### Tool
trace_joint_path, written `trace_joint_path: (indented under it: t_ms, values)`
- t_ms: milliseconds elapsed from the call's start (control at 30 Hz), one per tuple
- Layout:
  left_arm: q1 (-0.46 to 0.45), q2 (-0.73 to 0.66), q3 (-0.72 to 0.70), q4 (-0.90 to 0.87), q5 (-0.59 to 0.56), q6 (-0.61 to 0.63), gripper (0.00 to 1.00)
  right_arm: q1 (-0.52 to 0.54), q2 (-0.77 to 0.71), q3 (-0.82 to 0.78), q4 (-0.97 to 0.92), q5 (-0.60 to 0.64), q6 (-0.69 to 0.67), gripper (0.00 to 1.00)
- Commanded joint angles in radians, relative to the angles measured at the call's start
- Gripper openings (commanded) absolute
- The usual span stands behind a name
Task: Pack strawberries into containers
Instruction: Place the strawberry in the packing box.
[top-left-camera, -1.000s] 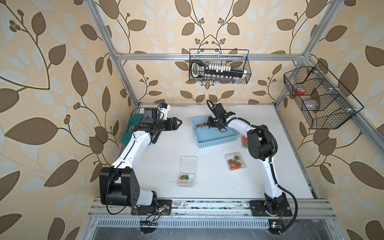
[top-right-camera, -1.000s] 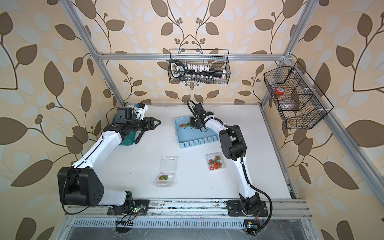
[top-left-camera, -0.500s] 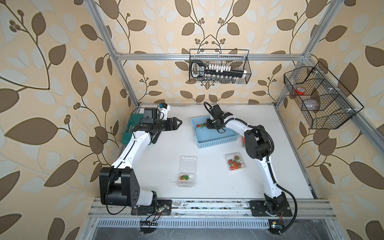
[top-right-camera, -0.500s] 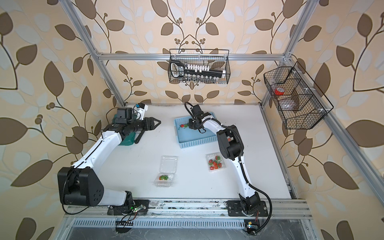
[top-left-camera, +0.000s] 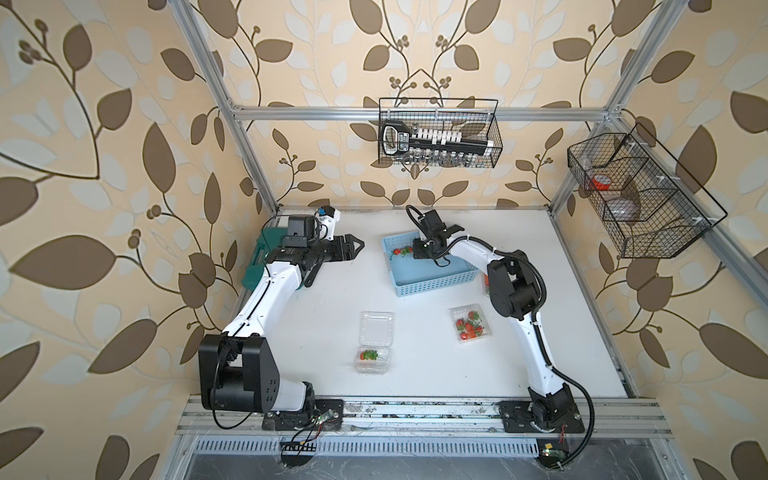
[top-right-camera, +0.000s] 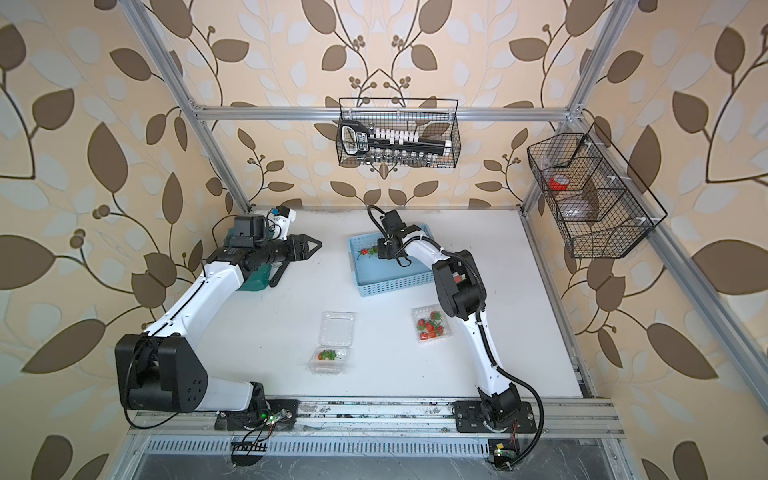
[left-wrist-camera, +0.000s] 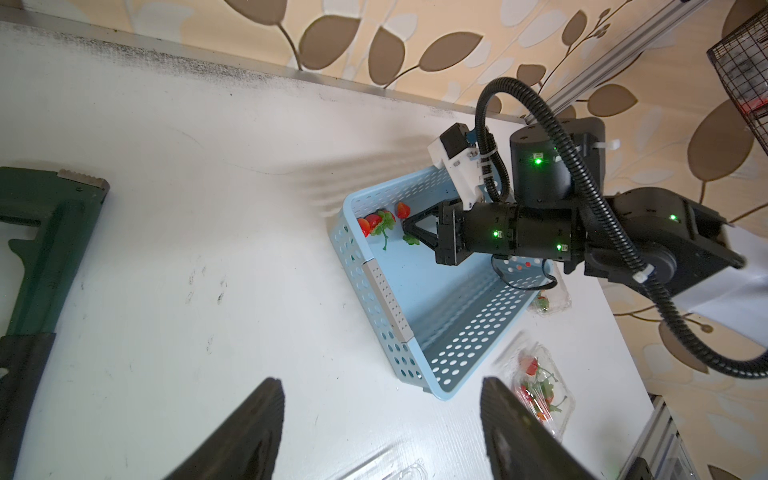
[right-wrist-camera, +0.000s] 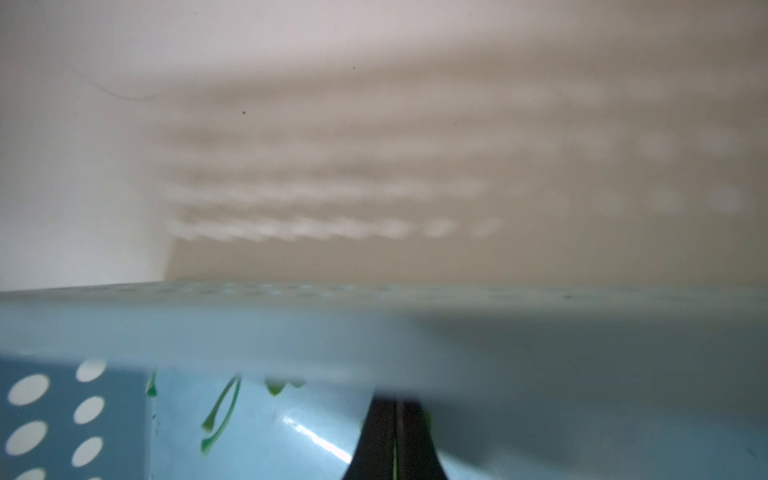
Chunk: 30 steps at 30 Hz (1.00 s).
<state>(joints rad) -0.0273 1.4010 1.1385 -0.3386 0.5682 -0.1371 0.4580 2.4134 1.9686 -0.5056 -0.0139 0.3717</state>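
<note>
Basket (left-wrist-camera: 457, 332) of glossy perforated blue plastic around right tool (left-wrist-camera: 404, 226), tips together; left tool (left-wrist-camera: 382, 384) parted, empty.

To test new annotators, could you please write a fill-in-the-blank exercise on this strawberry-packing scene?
The right claw, inside the light blue basket, is ____.
The left claw is ____ and empty.
The basket's loose strawberries lie in one ____.
The dark green tool case lies partly under the ____ arm.
Missing words: shut, open, corner, left.
</note>
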Motion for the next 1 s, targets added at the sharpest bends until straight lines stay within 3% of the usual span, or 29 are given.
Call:
trace_joint_path:
  t_ms: [0, 300, 500, 667, 967]
  values:
    - [-0.006, -0.008, -0.005, 0.018, 0.017, 0.003, 0.76, 0.005, -0.102, -0.065, -0.016, 0.010, -0.023, 0.00]
    - [-0.006, -0.012, -0.005, 0.019, 0.014, 0.003, 0.76, 0.104, -0.433, -0.359, 0.067, -0.026, -0.083, 0.00]
    - [-0.005, -0.009, -0.005, 0.017, 0.010, 0.004, 0.76, 0.247, -0.634, -0.539, 0.081, -0.099, -0.086, 0.00]
    - [-0.006, -0.012, -0.005, 0.018, 0.007, 0.004, 0.76, 0.402, -0.655, -0.623, 0.048, -0.182, -0.076, 0.00]
    - [-0.006, -0.029, -0.009, 0.016, 0.004, 0.004, 0.76, 0.572, -0.598, -0.658, 0.050, -0.262, -0.062, 0.00]
